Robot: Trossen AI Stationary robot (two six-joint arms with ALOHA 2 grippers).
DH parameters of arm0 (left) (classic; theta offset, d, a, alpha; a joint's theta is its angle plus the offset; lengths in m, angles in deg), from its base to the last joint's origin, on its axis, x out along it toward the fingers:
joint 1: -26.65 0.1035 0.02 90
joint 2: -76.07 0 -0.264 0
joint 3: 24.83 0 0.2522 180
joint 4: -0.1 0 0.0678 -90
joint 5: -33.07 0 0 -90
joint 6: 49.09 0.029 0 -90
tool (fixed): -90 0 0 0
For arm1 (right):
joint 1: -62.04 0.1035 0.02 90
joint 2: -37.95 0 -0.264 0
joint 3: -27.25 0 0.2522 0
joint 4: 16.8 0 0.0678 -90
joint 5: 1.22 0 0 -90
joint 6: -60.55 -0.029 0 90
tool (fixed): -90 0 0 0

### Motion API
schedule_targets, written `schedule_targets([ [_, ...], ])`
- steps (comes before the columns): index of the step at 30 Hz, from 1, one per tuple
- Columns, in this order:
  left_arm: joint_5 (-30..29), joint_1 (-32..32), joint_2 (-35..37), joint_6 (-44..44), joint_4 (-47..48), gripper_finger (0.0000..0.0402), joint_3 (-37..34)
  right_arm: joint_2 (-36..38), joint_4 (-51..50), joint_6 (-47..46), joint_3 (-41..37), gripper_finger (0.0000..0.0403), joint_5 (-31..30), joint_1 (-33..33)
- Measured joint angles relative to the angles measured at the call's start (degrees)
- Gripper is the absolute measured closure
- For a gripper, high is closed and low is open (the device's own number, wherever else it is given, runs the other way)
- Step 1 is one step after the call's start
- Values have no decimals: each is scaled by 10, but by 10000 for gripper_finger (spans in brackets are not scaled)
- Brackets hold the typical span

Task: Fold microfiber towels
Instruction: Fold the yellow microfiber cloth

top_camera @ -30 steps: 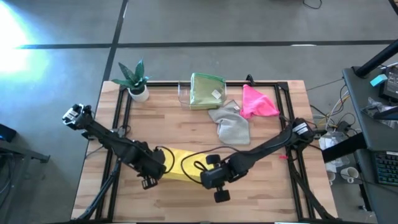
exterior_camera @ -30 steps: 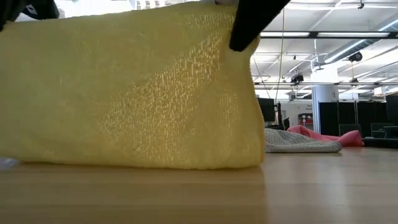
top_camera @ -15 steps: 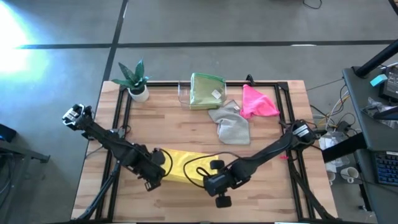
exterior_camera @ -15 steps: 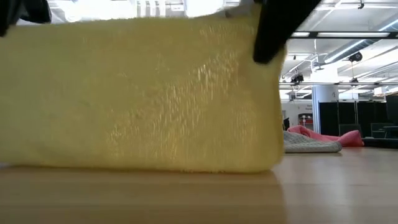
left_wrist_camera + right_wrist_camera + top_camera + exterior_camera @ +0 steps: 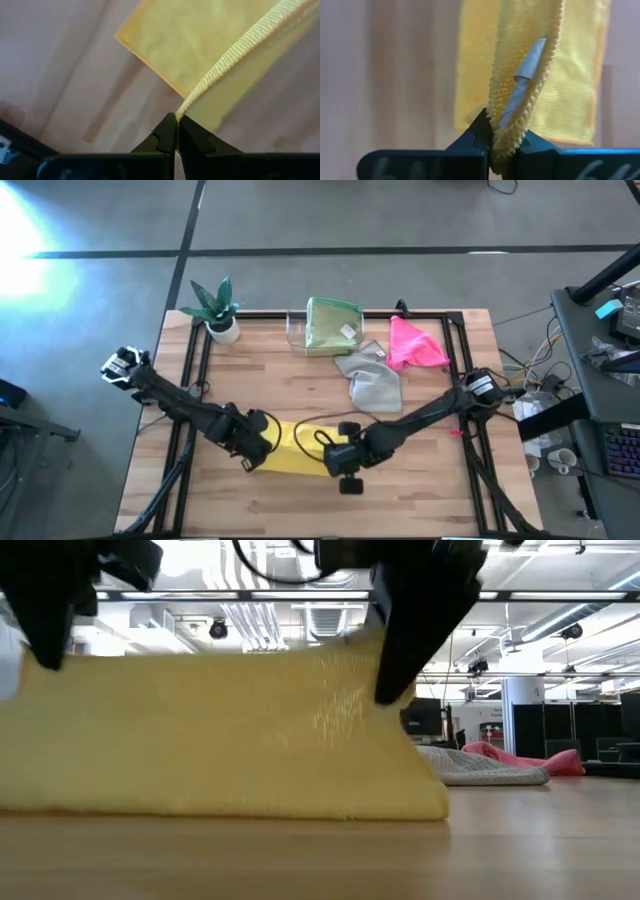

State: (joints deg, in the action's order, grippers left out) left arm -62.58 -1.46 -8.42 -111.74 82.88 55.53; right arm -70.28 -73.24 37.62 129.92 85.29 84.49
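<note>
A yellow microfiber towel [image 5: 292, 450] hangs as a broad sheet [image 5: 220, 740] between my two grippers near the table's front edge, its lower edge [image 5: 230, 814] on the wood. My left gripper [image 5: 252, 452] is shut on its upper left end and my right gripper [image 5: 342, 463] on its upper right end. Far back lie a grey towel [image 5: 372, 383] and a pink towel [image 5: 413, 346], both flat on the table. A green towel [image 5: 333, 323] sits in a clear tray. My left gripper pinches the towel's hemmed upper edge [image 5: 186, 104] between its two shut fingers, coming from above and pointing down. The cloth hangs below and spreads onto the table. My right gripper pinches a bunched fold of the hemmed edge [image 5: 496, 126] beside a white label [image 5: 522, 85], slanting down from the right. Two runs of hem show there. The towel hangs below it.
A small potted plant [image 5: 217, 307] stands at the far left corner. The clear tray [image 5: 298, 332] sits at the far middle. Black frame rails [image 5: 190, 370] run along the table's sides. Bare wood lies between the yellow towel and the other cloths.
Both grippers have sunk toward the table, still shut on the yellow towel. Its upper edge has come down with them, so the sheet stands lower, while its lower edge has stayed on the wood.
</note>
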Motion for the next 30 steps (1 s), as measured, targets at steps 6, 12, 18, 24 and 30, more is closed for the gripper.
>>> schedule_targets([
  [6, -12, 40, 0, 48, -13, 402, -7, 0, -1, -7, -33, 394, 25, -36],
  [12, -41, 66, -6, 65, -26, 402, -7, 0, 2, -27, -46, 394, 38, -55],
  [18, -43, 75, -39, 91, -28, 402, -8, 0, 1, -35, -48, 394, 40, -56],
  [24, -52, 75, -76, 95, -26, 402, -9, 0, 0, -49, -48, 394, 40, -56],
  [30, -70, 86, -84, 97, -25, 392, -9, 0, 0, -50, -48, 394, 40, -56],
])
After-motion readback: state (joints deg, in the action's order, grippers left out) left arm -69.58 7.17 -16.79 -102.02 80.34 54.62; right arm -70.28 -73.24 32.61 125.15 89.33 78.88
